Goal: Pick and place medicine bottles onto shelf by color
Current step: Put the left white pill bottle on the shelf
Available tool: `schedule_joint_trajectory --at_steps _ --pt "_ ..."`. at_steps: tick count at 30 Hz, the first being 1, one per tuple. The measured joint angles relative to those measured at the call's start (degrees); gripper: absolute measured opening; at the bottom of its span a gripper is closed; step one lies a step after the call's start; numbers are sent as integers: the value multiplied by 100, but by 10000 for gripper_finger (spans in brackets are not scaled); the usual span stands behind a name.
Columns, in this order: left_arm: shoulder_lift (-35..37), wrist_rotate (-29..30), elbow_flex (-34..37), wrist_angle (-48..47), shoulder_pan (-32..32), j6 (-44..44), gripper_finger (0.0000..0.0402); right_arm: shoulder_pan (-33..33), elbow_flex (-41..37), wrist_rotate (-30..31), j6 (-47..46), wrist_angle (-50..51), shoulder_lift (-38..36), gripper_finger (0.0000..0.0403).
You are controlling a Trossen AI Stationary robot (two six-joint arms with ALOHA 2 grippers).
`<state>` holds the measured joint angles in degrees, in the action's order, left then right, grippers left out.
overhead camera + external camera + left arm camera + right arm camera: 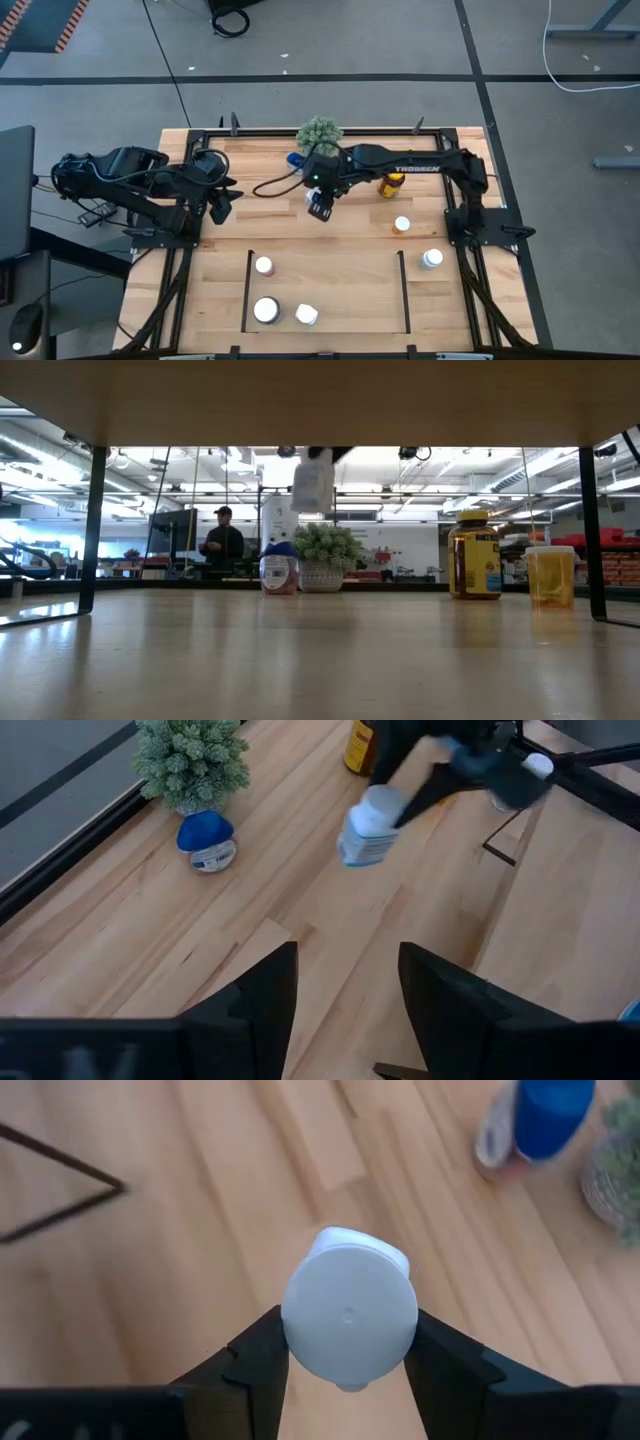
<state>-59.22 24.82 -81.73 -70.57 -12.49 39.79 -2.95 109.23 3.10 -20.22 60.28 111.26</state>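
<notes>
Medicine bottles are scattered over the light wood bench (340,300), and one small white-capped bottle (348,1318) is clamped between the right gripper's (321,208) jaws, lifted clear of the wood above the middle of the bench; in the low view this bottle (312,481) hangs in the air, well above the surface. The right arm reaches across from its base at the right edge. The left gripper (219,206) waits near the left side of the bench, its jaws spread apart with nothing between them.

Behind the raised bottle, near the far edge, a blue-capped bottle (295,159) stands upright just beside the green spiky plant ball (319,131). A larger amber bottle with a yellow cap (391,184) stands to the right of the gripper, and a small yellowish white-capped bottle (402,225) stands nearer the front. Another white-capped bottle (432,259) sits just outside the right black strip of the shelf (403,290). Inside that bay stand three white-capped bottles: one (264,266) near its left strip, a wider one (266,310) in front of it, and a third (307,314) just beside that.

A person (224,540) stands in the room beyond.
</notes>
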Motion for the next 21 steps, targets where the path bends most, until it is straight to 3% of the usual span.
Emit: schedule_joint_trajectory --at_steps 7,21 --pt "0 0 0 2 0 -4 173 685 745 8 -183 79 -4 178" --pt "0 -106 0 11 0 -343 172 1858 1257 -28 -29 -92 -9 179"
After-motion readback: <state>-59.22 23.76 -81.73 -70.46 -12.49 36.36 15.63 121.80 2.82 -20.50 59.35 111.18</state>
